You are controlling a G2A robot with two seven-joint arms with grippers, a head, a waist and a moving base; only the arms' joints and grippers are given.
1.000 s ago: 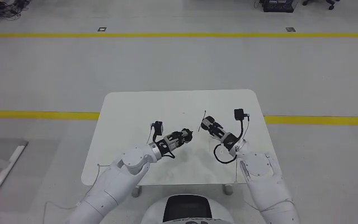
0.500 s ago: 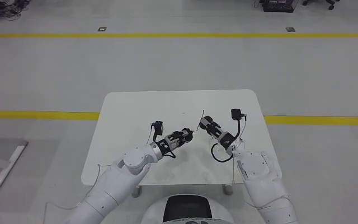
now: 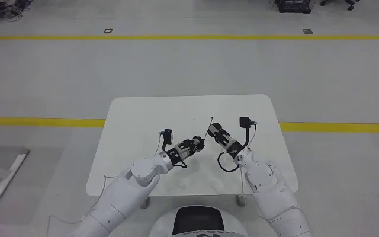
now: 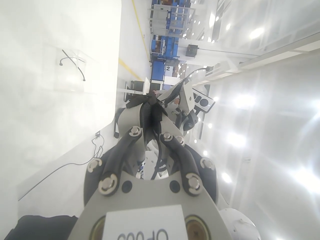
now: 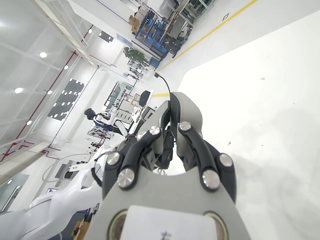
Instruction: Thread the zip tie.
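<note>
Midair, over the near middle of the table (image 3: 142, 118) — both arms raised, tips close together, seemingly just short of touching from the top view. Right gripper (image 5: 172, 112) clamped closed on the zip tie (image 5: 168, 86): thin black strap pinched between the pads, free length arcing out past the fingertips to a small squared end, probably the head. From above, a fine dark line rising off that gripper, away from the robot. Left gripper (image 4: 150, 104) likewise drawn together, no gap visible between the jaws. Something dark nipped at the tips; cannot tell if the tie's other end or only the pads.

Judged step: alignment ahead of insertion. Both ends of the job held near each other, nothing visibly through the head, so threading not yet done. Roughly mid-task.

Next move calls for fine work: line up the strap's tip with the slot, square to it, then push through along the strap's own axis. Needs a firm hold close to the ends — strap thin and likely springy, apt to bow or twist aside. Risk of the tip skating past the slot, or of the strap slipping in the pads.
</note>
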